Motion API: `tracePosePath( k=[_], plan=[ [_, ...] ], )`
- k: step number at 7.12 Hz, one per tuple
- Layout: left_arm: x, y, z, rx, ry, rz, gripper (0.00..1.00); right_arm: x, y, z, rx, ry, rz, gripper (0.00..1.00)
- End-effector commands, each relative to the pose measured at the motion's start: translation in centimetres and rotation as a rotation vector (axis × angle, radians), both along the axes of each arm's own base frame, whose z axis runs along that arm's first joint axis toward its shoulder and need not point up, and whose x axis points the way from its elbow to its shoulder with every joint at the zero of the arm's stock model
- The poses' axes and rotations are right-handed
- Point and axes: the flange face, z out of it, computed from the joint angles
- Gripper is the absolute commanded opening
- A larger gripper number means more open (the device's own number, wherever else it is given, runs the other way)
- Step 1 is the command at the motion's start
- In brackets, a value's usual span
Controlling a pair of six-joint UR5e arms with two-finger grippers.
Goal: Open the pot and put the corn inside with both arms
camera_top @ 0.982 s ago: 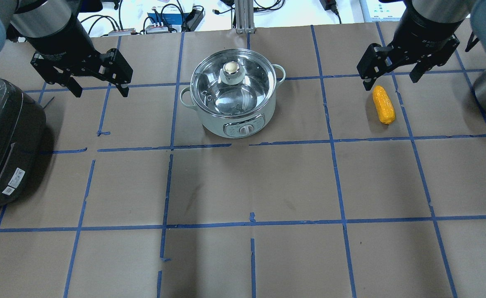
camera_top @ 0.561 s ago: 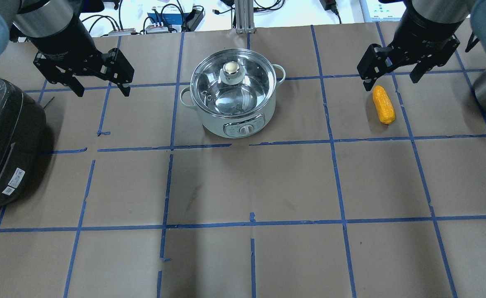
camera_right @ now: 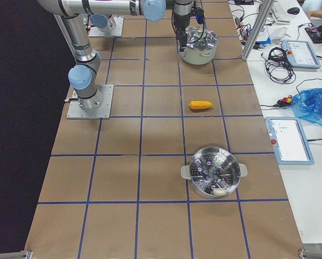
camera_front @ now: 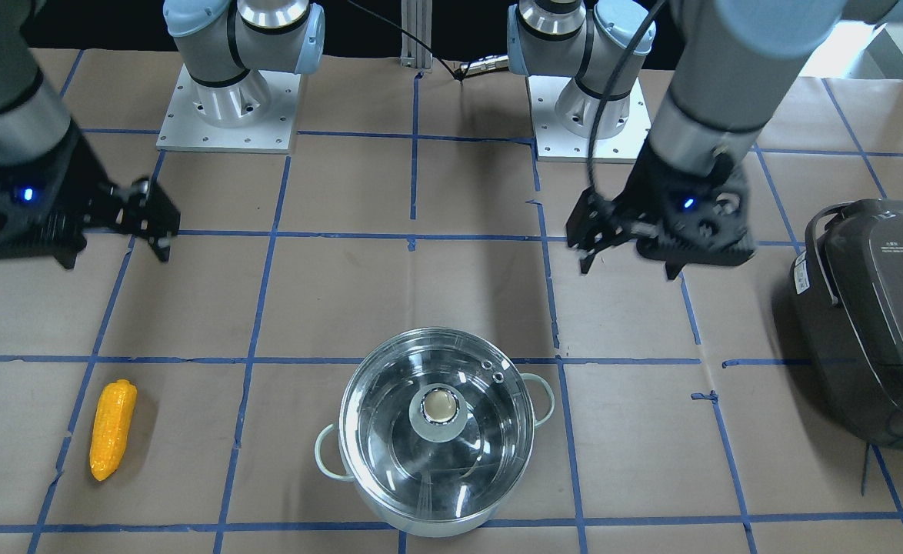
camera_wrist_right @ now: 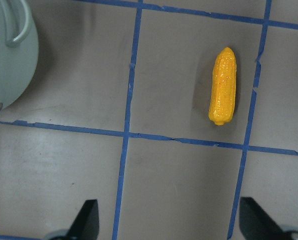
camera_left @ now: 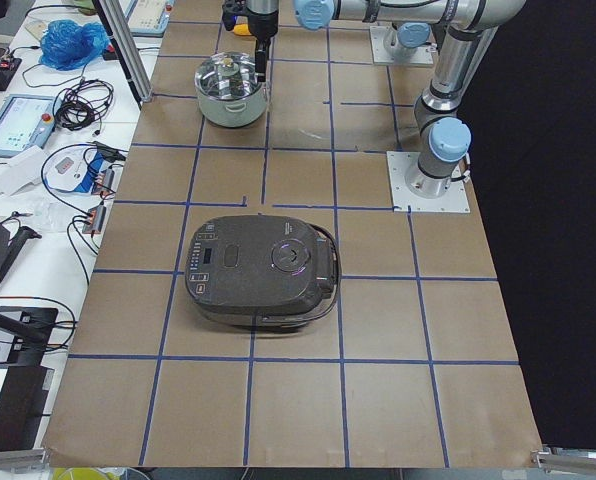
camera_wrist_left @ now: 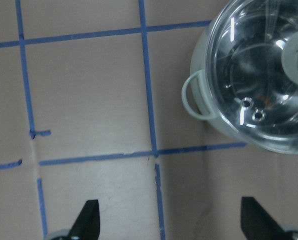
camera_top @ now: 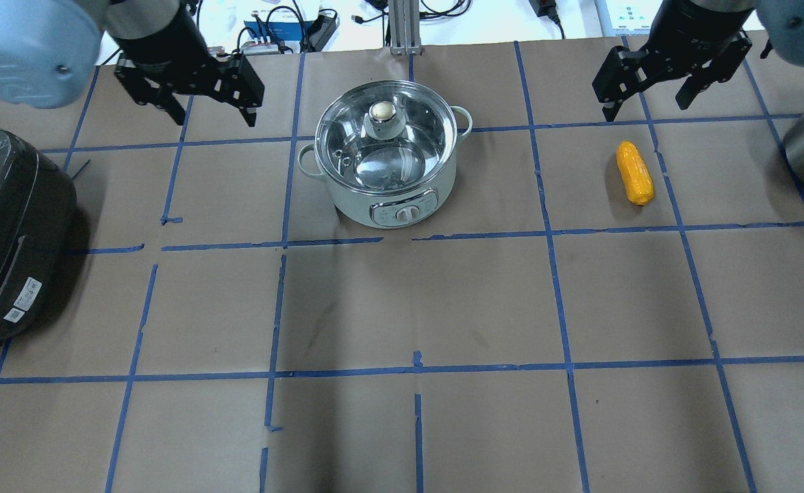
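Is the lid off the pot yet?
No, the glass lid sits flat on the rim of the pot and covers it fully.

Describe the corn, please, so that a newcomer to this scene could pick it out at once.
On the brown table gridded with blue tape, find the glass-lidded steel pot. The corn lies alone to the robot's right of it, in a neighbouring square. It is the only yellow-orange thing: small, bumpy, tapered.
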Motion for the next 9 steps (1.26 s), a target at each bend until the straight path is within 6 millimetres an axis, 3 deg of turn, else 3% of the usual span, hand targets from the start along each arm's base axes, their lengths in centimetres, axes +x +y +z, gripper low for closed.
tracePosePath(
  k=[1, 2, 3, 4, 6, 7, 9],
  plan=[
    [-9.3, -7.3, -6.4, -0.020, 0.015, 0.054, 1.00, -4.8, -7.6, -10.3, -0.002, 0.002, -0.019, 0.93],
    [-13.2, -8.9, -6.1, -0.042, 0.023, 0.054, 1.00, -6.4, -9.7, -14.2, -0.020, 0.006, -0.034, 0.88],
    [-14.8, -9.3, -5.6, -0.043, 0.029, 0.059, 1.00, -8.6, -11.2, -18.0, -0.032, 0.007, -0.034, 0.84],
    [-15.2, -9.5, -6.2, -0.035, 0.037, 0.065, 1.00, -11.2, -11.6, -21.4, -0.015, -0.003, -0.057, 0.82],
    [-16.1, -10.6, -10.6, 0.012, 0.035, 0.073, 1.00, -12.1, -9.4, -25.4, -0.012, -0.001, -0.037, 0.82],
    [-16.3, -10.9, -11.9, 0.028, 0.032, 0.074, 1.00, -12.0, -8.8, -26.0, 0.002, -0.004, -0.038, 0.82],
    [-16.7, -10.7, -11.9, 0.027, 0.032, 0.093, 0.96, -12.0, -8.6, -26.2, 0.016, -0.008, -0.039, 0.82]
  ],
)
